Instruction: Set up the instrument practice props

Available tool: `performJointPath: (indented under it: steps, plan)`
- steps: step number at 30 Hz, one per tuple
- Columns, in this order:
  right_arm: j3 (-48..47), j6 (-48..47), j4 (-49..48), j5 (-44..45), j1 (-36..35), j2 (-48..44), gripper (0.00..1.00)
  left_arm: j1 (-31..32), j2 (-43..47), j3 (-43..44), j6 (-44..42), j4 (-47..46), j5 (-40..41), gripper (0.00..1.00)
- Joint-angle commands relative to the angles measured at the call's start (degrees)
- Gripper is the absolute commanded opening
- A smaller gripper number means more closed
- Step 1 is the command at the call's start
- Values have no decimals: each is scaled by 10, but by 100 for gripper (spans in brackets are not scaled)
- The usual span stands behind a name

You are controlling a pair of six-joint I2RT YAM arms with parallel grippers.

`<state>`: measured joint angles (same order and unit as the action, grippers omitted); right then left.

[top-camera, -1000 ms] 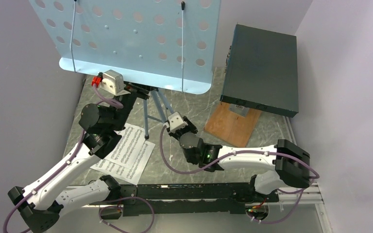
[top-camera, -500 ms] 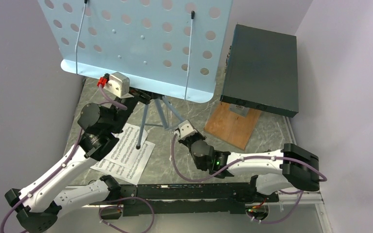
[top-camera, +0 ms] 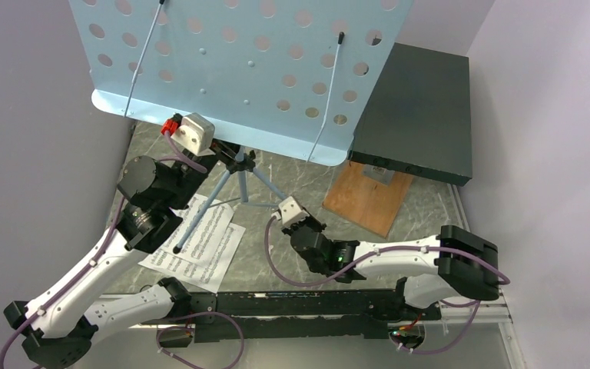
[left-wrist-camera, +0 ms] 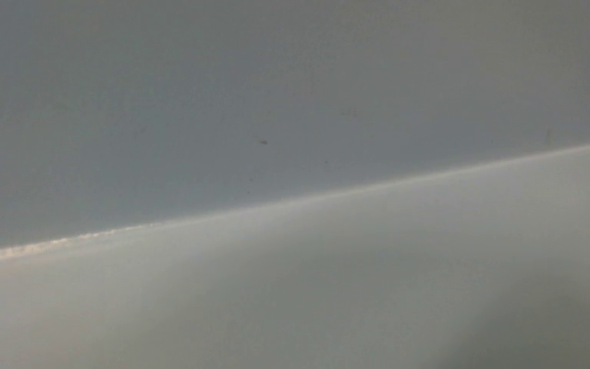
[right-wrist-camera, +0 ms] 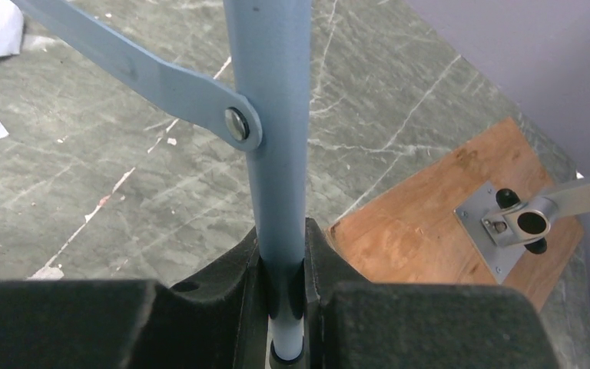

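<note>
Currently, top view, left to right.

Left gripper: well left of the dark box, tucked under the lower lip of the music stand, close by the tripod hub. Its fingers are hidden there, and its own camera shows only a blurred pale blue surface. Cannot tell whether the jaws are wide or narrow, but they are most likely holding something.

Sheet-music pages: flat on the table, well left of the box and nearer the arm bases than it.

Music stand: tilted, not upright. The perforated blue desk stands left of the box, and its right edge overlaps the box's far left corner in this view. One tripod leg slants away from the box, with its black foot over the pages; contact not discernible.

Right gripper: left of the box and nearer than it, between the pages and the wooden board. The wrist view shows both fingers pressed narrow against a blue tripod leg, with the tube clamped between them just past the brace rivet.

Board: lies under the box's near edge and juts toward the arms. A small metal plate is fixed on it.
</note>
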<state>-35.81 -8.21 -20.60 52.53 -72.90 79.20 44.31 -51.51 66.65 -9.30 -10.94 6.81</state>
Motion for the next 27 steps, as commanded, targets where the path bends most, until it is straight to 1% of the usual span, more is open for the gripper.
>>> performJointPath:
  steps: [1, 7, 13, 16, 18, 22, 23, 25, 27]
  plan:
    - [11, 54, 141, 108, 20, 31, 0, -11, 51, 103, -75, -182, 6, 0]
    - [-25, 120, 239, 156, 31, 74, 0, -11, 56, 117, -86, -179, 7, 0]
    - [-27, 126, 241, 156, 37, 70, 0, -11, 53, 129, -91, -182, 9, 0]
    - [-36, 134, 253, 149, 40, 70, 0, -11, 50, 113, -79, -195, 20, 0]
    - [-56, 157, 272, 153, 41, 77, 0, -11, 42, 88, -65, -218, 25, 0]
    - [-114, 239, 336, 203, 41, 120, 0, -11, 7, 51, -35, -267, 37, 0]
    - [-129, 281, 363, 219, 42, 133, 0, -11, -7, 47, -31, -280, 44, 0]
    - [-164, 384, 472, 250, 48, 159, 0, -11, -28, 41, -26, -301, 68, 0]
    - [-201, 497, 574, 258, 60, 184, 0, -12, -51, 37, -30, -321, 92, 0]
